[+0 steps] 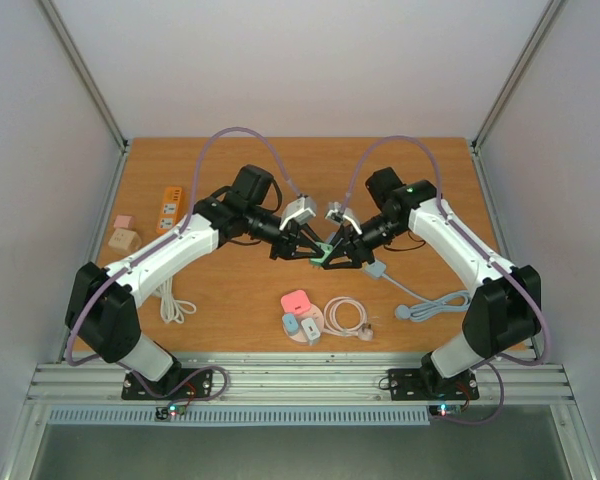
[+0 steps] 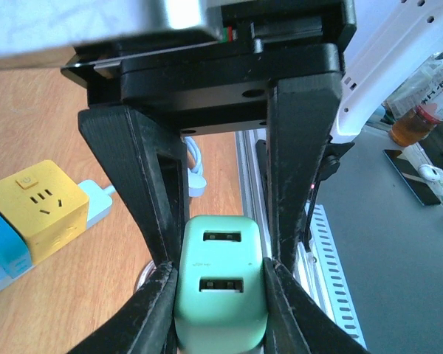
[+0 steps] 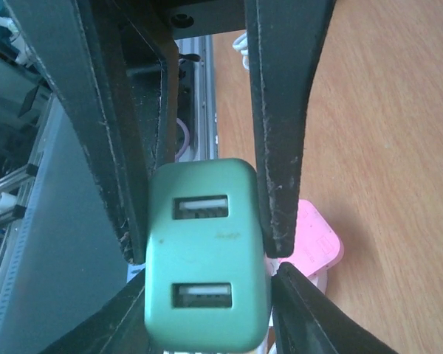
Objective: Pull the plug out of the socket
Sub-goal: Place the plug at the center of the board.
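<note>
Right wrist view: my right claw [image 3: 205,249] pinches the green plug [image 3: 208,259] in mid-air between the arms, left claw [image 2: 221,295] clamped on its other end, about to let go and leave it to the right.

Here's the orange-brown wooden bench [image 1: 230,290] in even light, plain white back wall [image 1: 300,60] behind it, grey panels [image 1: 30,150] either side, metal corner posts [image 1: 85,70] rising, ribbed aluminium rail [image 1: 300,378] along the near edge.

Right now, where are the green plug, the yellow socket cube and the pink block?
green plug [image 2: 221,262]: left wrist view, between its two ports.
yellow socket cube [image 2: 38,210]: left wrist view, its slotted face.
pink block [image 3: 317,237]: right wrist view, its top.
</note>
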Controlling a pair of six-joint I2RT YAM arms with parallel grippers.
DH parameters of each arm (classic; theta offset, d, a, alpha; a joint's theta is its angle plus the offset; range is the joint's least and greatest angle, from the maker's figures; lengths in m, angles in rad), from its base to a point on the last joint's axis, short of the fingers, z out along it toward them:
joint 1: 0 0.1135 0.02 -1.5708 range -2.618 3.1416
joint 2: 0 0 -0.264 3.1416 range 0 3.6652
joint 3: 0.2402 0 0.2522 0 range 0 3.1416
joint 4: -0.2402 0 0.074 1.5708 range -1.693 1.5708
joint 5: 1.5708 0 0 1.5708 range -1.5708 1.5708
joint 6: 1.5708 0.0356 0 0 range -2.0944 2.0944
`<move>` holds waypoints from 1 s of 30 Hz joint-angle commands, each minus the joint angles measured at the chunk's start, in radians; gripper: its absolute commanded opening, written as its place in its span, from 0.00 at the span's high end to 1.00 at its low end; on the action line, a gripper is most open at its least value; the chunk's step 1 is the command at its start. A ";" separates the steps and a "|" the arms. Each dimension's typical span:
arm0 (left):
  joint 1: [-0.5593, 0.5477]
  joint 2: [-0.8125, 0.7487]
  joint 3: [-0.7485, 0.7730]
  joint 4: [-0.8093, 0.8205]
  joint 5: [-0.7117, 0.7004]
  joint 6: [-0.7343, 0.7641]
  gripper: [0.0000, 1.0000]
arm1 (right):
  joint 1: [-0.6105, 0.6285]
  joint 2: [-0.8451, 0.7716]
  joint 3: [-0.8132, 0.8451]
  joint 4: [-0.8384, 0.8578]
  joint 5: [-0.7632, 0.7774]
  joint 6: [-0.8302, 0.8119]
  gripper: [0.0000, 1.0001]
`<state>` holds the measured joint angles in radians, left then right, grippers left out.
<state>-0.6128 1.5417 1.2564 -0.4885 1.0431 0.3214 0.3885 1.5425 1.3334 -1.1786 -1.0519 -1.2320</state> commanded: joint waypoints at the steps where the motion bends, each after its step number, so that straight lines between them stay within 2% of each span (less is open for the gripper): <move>1: -0.009 0.016 -0.003 0.040 0.014 0.000 0.99 | 0.016 0.019 0.006 -0.014 -0.006 -0.012 0.61; 4: -0.013 0.020 -0.004 0.032 0.014 0.011 1.00 | 0.018 0.024 0.010 -0.020 -0.008 -0.015 0.67; 8: -0.014 0.022 0.000 0.027 0.011 0.019 0.99 | 0.018 0.030 0.017 -0.032 -0.015 -0.020 0.80; 11: -0.013 0.024 0.001 0.021 0.005 0.025 0.91 | 0.018 0.033 0.021 -0.039 -0.013 -0.021 0.90; 13: -0.013 0.023 0.007 0.018 -0.003 0.023 0.76 | 0.018 0.034 0.022 -0.038 -0.010 -0.020 0.96; 16: -0.007 0.016 0.018 0.012 -0.028 0.018 0.38 | 0.016 0.034 0.023 -0.034 0.007 -0.016 0.99; 21: 0.043 -0.004 0.019 0.026 -0.059 -0.008 0.02 | -0.025 0.031 0.023 -0.004 0.049 0.021 0.99; 25: 0.111 -0.034 0.003 0.027 -0.078 -0.004 0.01 | -0.136 0.039 0.032 0.027 0.074 0.088 0.99; 30: 0.185 -0.051 -0.038 -0.026 -0.121 0.061 0.01 | -0.356 0.102 0.083 0.037 0.121 0.193 0.99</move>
<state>-0.4709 1.5349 1.2495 -0.4973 0.9592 0.3202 0.1776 1.5925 1.3582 -1.1679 -0.9741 -1.1465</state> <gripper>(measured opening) 0.994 0.308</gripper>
